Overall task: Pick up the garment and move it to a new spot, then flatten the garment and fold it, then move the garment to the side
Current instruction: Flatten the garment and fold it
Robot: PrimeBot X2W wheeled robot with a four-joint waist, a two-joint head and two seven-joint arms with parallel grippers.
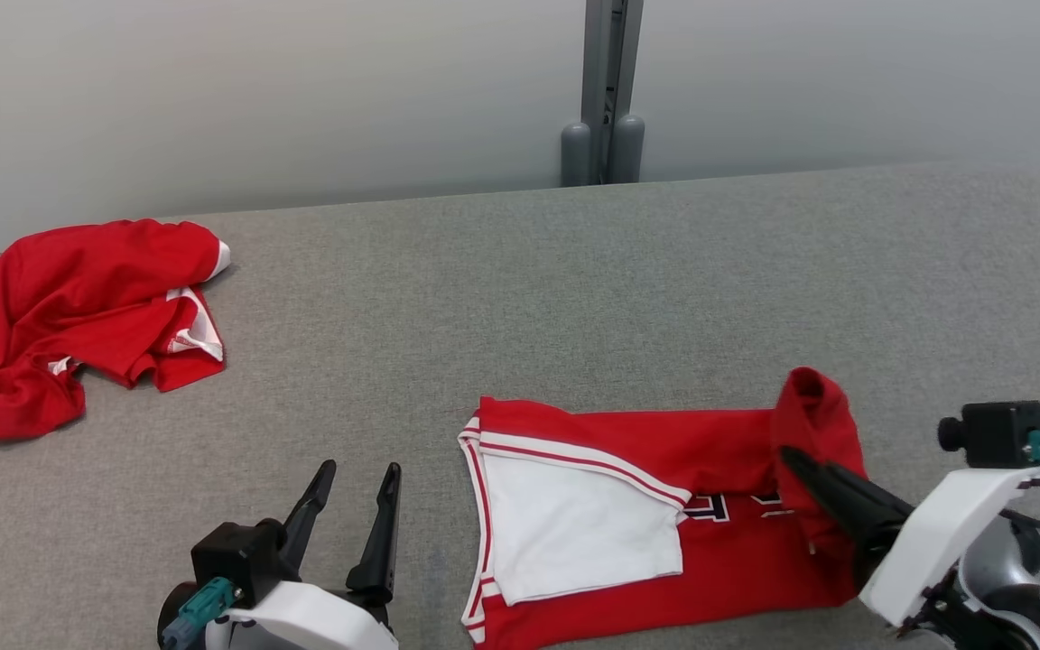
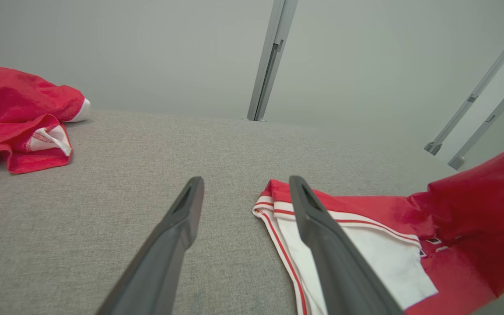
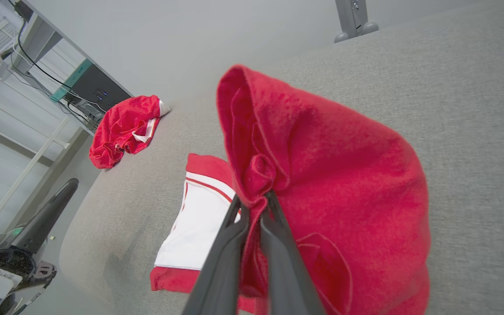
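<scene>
So you're mid-fold by the look of it; the garment [image 1: 737, 560] lies mostly flat on the near-right part of the table [image 1: 574, 298], white panel and striped hem facing left, and its right end is bunched up off the surface. Your right gripper [image 1: 791, 456] is clamped narrow on that bunch; in the right wrist view the cloth rises beyond both fingertips [image 3: 278, 245] like a hood, so I'd guess you've got more than one layer pinched.

Tips for doing this well, imo: carry that end low and slow across toward the striped hem; lift too high and the flat part will probably drag and wrinkle. Aim to land edge on edge, then let go only once the cloth sits on the layer below.

Your left gripper [image 1: 359, 469] hangs spread wide and empty just left of the garment, over bare table; I'd use it to pin the hem corner so nothing slides.

The other red garment [image 1: 78, 316] sits crumpled at the far left, well apart; leave it alone.
</scene>
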